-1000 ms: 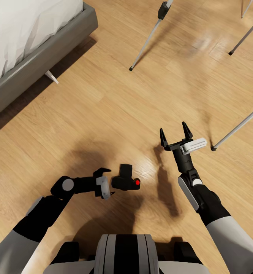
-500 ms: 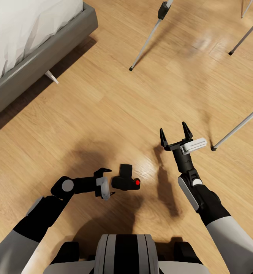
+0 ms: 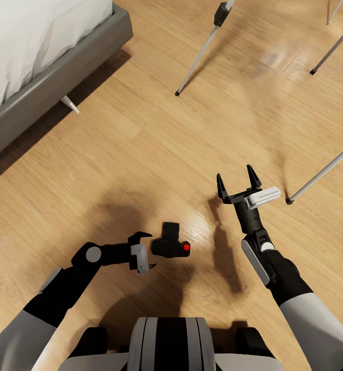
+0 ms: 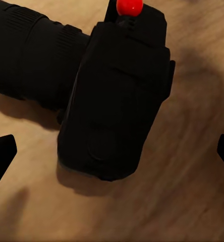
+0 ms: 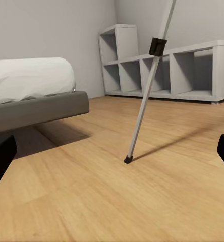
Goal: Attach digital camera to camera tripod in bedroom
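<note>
Where digital camera (image 3: 169, 246) lies on floor, lens points away from robot; both tools (image 3: 143, 252) (image 3: 238, 181) spread, empty.

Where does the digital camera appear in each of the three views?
Head view: digital camera lies on the wood floor, low centre, just beside the open left hand.
Left wrist view: the digital camera lies between the hand's open fingertips.
Right wrist view: not in it.
Shared landmark: the wood floor.

Head view downward; wrist views low
</note>
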